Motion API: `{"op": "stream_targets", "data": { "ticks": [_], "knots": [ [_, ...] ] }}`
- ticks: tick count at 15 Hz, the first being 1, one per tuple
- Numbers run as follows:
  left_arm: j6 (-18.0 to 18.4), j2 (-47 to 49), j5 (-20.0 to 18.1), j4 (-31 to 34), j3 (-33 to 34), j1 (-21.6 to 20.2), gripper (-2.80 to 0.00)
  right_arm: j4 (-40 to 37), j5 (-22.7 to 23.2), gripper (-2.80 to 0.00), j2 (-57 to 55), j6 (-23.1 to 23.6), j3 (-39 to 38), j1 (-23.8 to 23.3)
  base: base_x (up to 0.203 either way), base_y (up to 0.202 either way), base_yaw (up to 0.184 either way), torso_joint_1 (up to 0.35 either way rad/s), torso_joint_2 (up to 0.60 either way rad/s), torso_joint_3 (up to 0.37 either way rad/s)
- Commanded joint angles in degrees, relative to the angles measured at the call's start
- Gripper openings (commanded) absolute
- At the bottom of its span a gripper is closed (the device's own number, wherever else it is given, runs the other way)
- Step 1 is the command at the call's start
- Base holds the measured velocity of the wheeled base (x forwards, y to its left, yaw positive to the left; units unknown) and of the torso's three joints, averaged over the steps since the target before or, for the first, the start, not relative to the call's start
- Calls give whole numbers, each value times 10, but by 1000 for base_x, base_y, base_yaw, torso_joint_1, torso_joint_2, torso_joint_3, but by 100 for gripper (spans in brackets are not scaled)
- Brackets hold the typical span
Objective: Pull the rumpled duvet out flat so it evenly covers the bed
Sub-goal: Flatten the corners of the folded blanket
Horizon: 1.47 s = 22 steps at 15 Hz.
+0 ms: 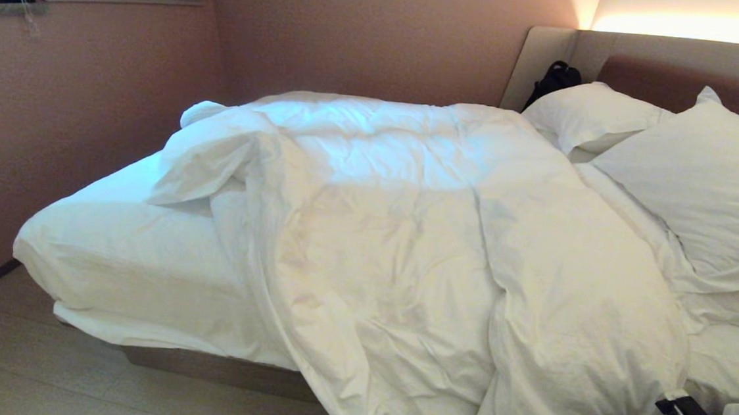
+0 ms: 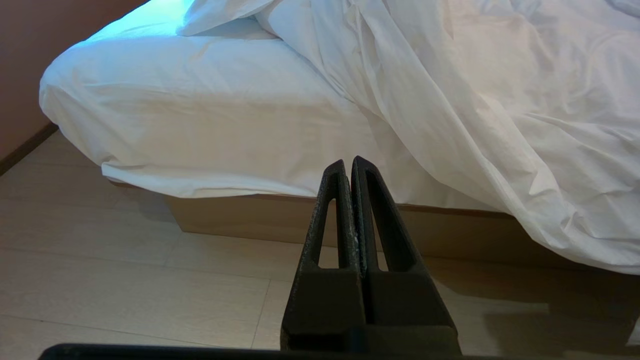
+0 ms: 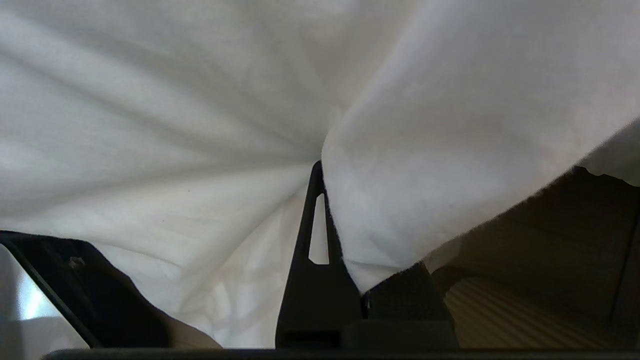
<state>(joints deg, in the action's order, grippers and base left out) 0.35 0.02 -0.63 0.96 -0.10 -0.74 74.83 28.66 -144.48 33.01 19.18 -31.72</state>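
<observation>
The right end effector (image 3: pixel 322 170) is clamped on a fold of the duvet (image 1: pixel 420 238) at the bed's (image 1: pixel 108 259) near side; one finger is hidden under cloth. The duvet is likely soft, bulky and draggy; grip its hem. Its far edge is hidden. The left end effector (image 2: pixel 348 165) hangs closed and empty.

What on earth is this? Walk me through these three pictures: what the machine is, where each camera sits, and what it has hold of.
A wheeled robot with two arms is making a bed. The wide picture comes from its head camera; the other two sit on its wrists, behind the fingers. A rumpled white duvet lies bunched across the mattress, beside two pillows. The right gripper, low at the near bed edge, is shut on a fold of the duvet. The left gripper is shut on nothing, above the floor.
</observation>
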Motion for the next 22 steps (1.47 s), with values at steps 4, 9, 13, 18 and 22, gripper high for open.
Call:
{"op": "stream_targets", "data": {
  "ticks": [4, 9, 13, 18, 22],
  "knots": [
    [0, 0, 0, 0, 0, 0, -280, 4, 2, -280, -1, 2, 0, 0, 0, 0, 0, 0, 0, 0],
    [0, 0, 0, 0, -1, 0, -280, 4, 2, -280, -1, 2, -1, 0, 0, 0, 0, 0, 0, 0],
    [0, 0, 0, 0, 0, 0, -280, 4, 2, -280, -1, 2, -1, 0, 0, 0, 0, 0, 0, 0],
    [0, 0, 0, 0, 0, 0, -280, 4, 1, -280, -1, 2, -6, -1, 0, 0, 0, 0, 0, 0],
    [0, 0, -1, 0, 0, 0, -280, 28, -16, -280, -8, 2, -22, -1, 0, 0, 0, 0, 0, 0]
  ]
}}
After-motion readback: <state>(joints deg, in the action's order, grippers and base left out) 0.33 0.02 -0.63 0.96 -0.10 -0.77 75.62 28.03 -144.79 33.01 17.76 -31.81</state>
